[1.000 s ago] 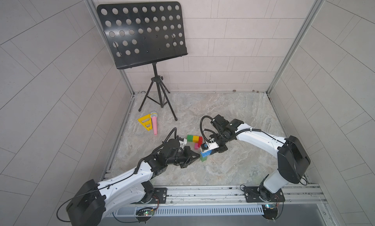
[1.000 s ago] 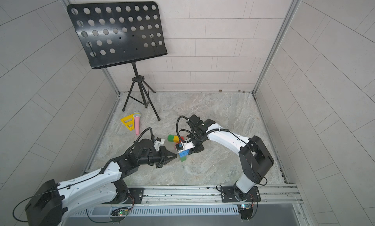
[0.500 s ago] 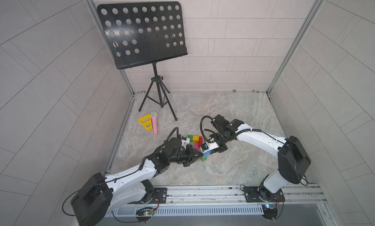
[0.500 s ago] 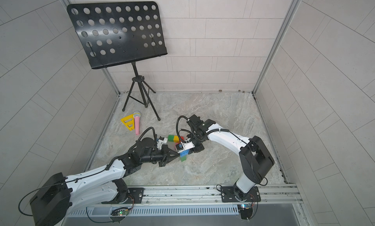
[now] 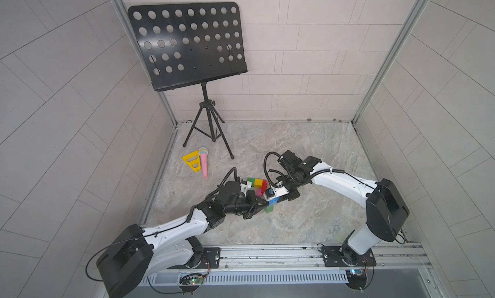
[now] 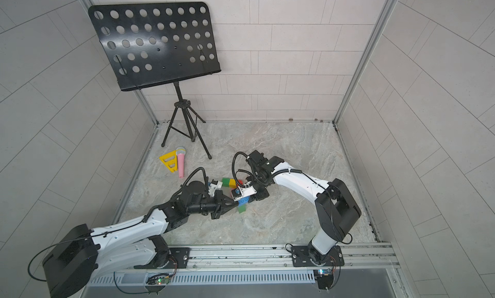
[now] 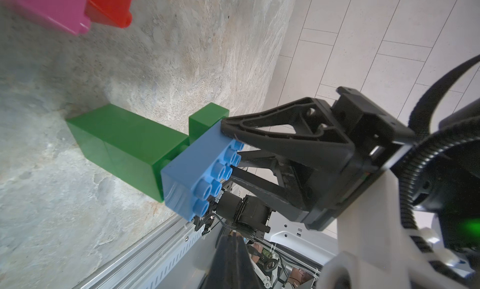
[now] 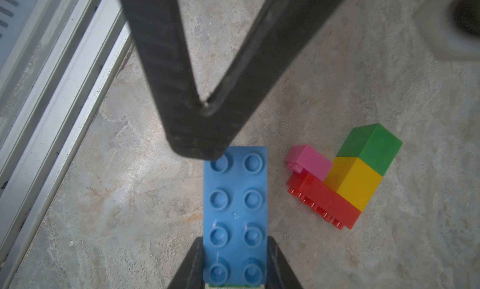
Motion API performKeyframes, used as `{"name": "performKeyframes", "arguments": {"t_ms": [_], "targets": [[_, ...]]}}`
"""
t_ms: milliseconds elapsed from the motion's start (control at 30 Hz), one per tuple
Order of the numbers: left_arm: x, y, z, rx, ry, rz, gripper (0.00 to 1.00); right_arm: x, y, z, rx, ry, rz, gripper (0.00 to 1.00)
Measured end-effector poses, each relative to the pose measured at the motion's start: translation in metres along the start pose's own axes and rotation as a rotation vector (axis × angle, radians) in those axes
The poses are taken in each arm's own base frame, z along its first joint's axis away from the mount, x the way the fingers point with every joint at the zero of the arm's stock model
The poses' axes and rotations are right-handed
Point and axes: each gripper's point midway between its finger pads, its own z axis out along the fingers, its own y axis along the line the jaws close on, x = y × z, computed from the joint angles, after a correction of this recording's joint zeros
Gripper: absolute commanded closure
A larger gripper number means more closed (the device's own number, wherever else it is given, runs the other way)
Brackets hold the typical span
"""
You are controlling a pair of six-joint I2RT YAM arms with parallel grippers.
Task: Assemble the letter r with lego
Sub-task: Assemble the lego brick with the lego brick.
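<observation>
Item 1: black perforated music stand (image 5: 187, 45) on a tripod, at the back left of the worktop (image 5: 308, 224).

Item 2: yellow triangle (image 5: 188, 158), flat on the worktop; pink toy microphone (image 5: 204, 165) lies touching its right edge.

Item 3: loose lego cluster, lying on its side near the middle; long red brick (image 8: 324, 197) carries a pink brick (image 8: 310, 160) and a yellow brick (image 8: 355, 182); a green brick (image 8: 371, 145) sits on the yellow one; the cluster is just beside the blue brick but apart from it.

Item 4: left hand (image 8: 200, 145), fully closed with nothing between its tips; the joined tips hover just off one end of the blue brick's studded face.

Item 5: blue brick (image 8: 235, 209), long, studs upward; mounted on a green column (image 7: 122, 142) that reaches down to the worktop; a single green brick (image 7: 206, 119) is fixed under its other end, clear of the surface.

Item 6: right hand (image 8: 235, 248), closed on the blue brick; its fingers (image 8: 191, 267) clamp the two long sides at the end away from the left hand.
</observation>
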Motion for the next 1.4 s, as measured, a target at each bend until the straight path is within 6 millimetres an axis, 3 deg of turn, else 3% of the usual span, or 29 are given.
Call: {"name": "performKeyframes", "arguments": {"t_ms": [567,1067,1400], "targets": [[-0.001,-0.003,0.003,0.016,0.007,-0.005,1.00,0.000,0.001,0.003,-0.015,-0.005,0.006,1.00],[-0.003,0.009,0.007,-0.037,0.007,-0.024,1.00,0.000,0.001,0.003,-0.015,-0.004,0.006,1.00],[-0.017,0.003,0.001,-0.044,-0.039,-0.018,1.00,0.001,0.001,0.004,-0.017,-0.004,0.006,1.00]]}}
